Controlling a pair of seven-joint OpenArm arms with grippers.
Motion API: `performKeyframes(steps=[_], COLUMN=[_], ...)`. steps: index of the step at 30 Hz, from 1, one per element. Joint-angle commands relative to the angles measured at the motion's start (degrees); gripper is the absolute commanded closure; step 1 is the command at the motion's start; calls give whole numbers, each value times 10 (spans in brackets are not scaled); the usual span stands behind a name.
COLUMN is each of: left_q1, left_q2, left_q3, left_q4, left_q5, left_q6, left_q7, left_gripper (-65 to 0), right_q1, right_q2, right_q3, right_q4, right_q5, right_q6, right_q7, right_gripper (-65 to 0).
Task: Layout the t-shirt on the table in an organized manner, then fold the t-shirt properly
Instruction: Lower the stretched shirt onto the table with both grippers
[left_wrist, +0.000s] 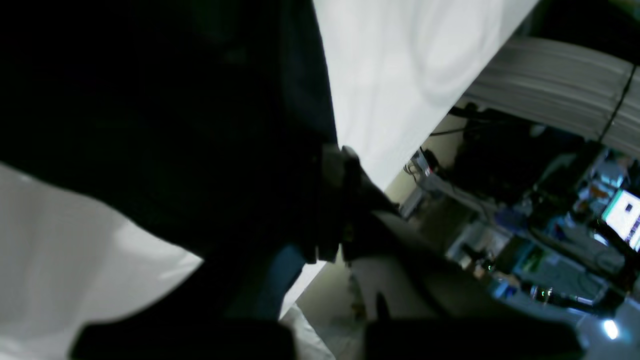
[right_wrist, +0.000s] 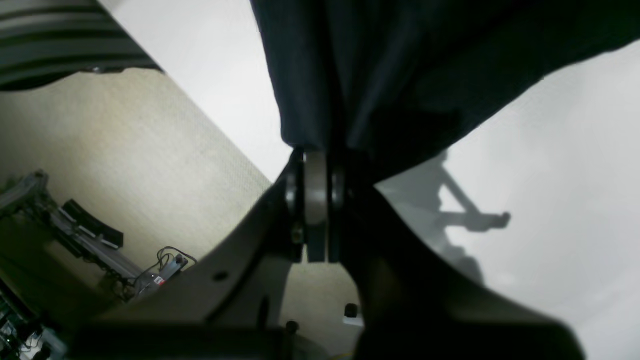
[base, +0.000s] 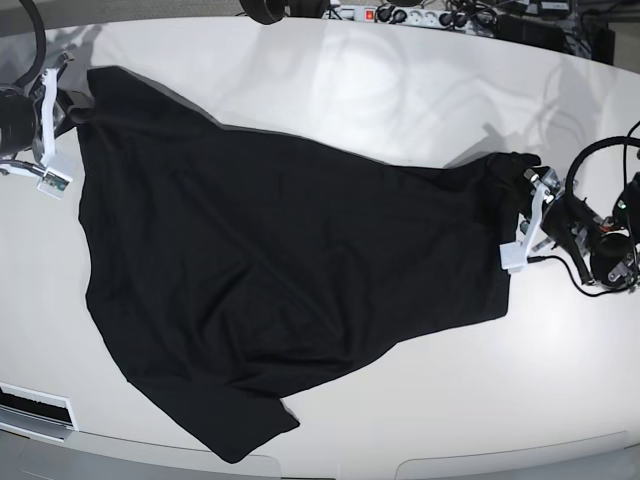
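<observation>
White tabletop (base: 330, 90) carries t-shirt (base: 260, 270). Left tool (base: 522, 215) and right tool (base: 62, 110) each clamp opposite edges, tensioning fabric flat for layout.

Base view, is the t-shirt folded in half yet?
No, the t-shirt lies spread open across the table, with no fold made.

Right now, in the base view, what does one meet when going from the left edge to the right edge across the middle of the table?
Right gripper shut on the t-shirt's corner → t-shirt spread across the table → left gripper shut on the opposite edge → bare white table.
</observation>
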Motion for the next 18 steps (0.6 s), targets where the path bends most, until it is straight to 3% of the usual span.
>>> performKeyframes(steps=[1,10,13,18], left_q1=[-16,-56,-80,-65], left_q2=[-11,-18,-20,-19], left_q3=[-5,-6,-6,-6], left_q4=[4,4,5,13], left_q5=[-8,-8,-8,-8], left_q6=[-10,-9,14,21], left_q7=[3,3,3,3], left_gripper=[0,0,0,0], right_q1=[5,9,9,9], right_q2=[12,11,11,11], right_q3=[6,6,6,6], right_q4=[6,7,6,6], right_q5=[8,7,8,7], right_q6=[1,1,1,1], right_q7=[4,4,4,4], right_gripper=[0,0,0,0])
